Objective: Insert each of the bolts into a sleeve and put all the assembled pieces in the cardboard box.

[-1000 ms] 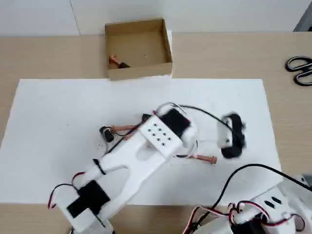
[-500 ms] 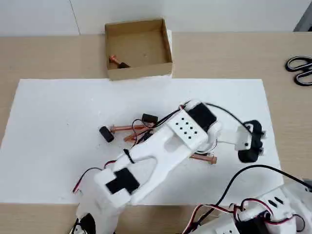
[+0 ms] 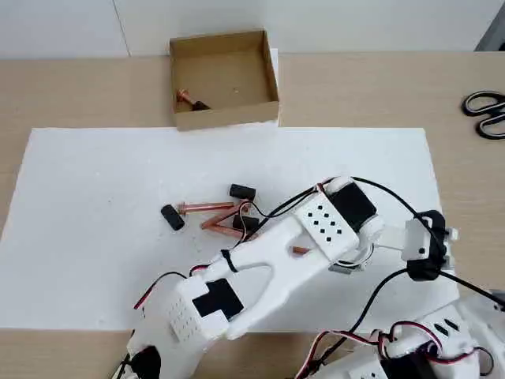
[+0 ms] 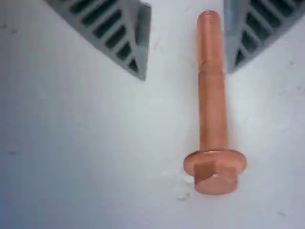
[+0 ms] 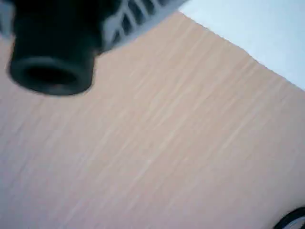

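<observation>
One bolt [image 4: 212,102], head away from fingers [image 4: 119,33]

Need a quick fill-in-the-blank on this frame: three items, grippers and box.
1. The left gripper hangs ___ over a copper-coloured flanged bolt lying on white paper.
2. The right gripper is ___ on a black cylindrical sleeve.
3. The brown cardboard box holds ___ bolt-and-sleeve assembly.
Missing words: open; shut; one.
</observation>
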